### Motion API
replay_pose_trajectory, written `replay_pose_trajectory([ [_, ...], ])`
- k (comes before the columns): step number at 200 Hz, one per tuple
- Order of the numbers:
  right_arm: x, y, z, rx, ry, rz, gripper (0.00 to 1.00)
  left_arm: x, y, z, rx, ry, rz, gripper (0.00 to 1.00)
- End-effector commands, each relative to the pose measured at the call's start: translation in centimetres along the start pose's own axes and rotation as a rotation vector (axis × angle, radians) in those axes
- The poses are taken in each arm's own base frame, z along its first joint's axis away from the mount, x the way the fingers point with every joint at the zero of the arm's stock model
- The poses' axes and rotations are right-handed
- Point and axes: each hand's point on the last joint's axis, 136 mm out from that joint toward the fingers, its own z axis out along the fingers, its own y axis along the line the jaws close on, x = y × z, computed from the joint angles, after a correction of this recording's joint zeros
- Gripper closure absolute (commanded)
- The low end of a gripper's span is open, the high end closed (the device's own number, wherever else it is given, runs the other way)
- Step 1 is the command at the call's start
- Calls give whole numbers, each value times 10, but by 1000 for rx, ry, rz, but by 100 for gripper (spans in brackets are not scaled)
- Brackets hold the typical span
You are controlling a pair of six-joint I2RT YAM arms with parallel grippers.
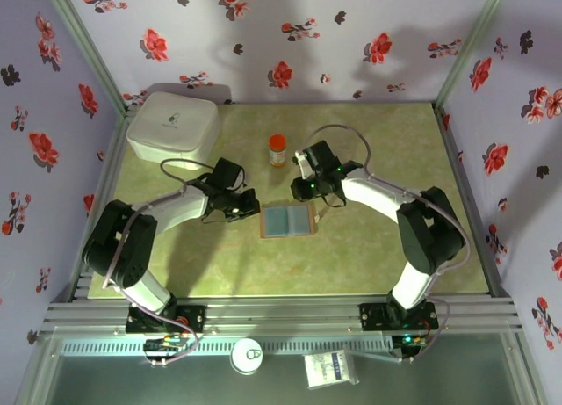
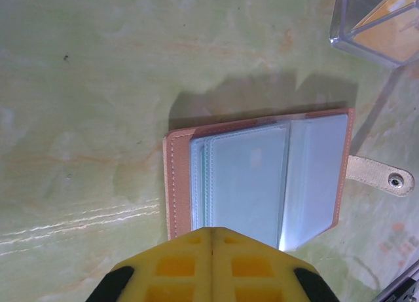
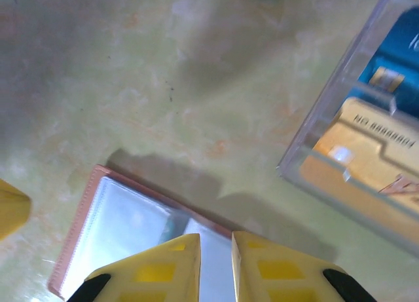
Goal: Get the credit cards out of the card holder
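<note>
The reddish-brown card holder [image 1: 287, 220] lies open and flat at the table's middle, its pale grey-blue sleeves [image 2: 258, 177] facing up and its clasp tab [image 2: 383, 176] sticking out. I cannot tell whether any card is in the sleeves. My left gripper [image 2: 211, 231] is shut, its tips over the holder's edge with nothing seen between them. My right gripper [image 3: 216, 240] is open by a narrow gap above the holder's far edge [image 3: 124, 223]. A blue card [image 3: 393, 59] and an orange-yellow card [image 3: 366, 145] lie in the clear plastic box [image 3: 360, 132] beside it.
A white lidded box [image 1: 173, 126] stands at the back left. An orange bottle [image 1: 277, 149] stands just behind the holder, between the two grippers. The green tabletop [image 1: 369, 247] is bounded by metal rails and flowered walls.
</note>
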Motion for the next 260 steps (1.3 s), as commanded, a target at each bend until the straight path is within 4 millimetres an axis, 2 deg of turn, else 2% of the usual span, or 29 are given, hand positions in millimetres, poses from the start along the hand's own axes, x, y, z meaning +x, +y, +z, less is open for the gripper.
replay_pose_trajectory([
  [1,-6,14,-6,-33,-85,129,80,9,-1,11,16,35,-8,97],
  [39,14,22,3,-33,-67,219,81,19,4,21,3,65,-10,97],
  [87,27,29,12,-62,-43,337,87,28,18,31,-37,93,-25,99],
  [122,36,30,19,-61,12,414,87,31,24,35,-57,101,-18,100],
  [192,49,48,35,-120,121,465,75,32,28,36,-83,114,-10,100],
  [260,54,58,44,-126,158,465,74,29,30,34,-104,112,-4,100],
])
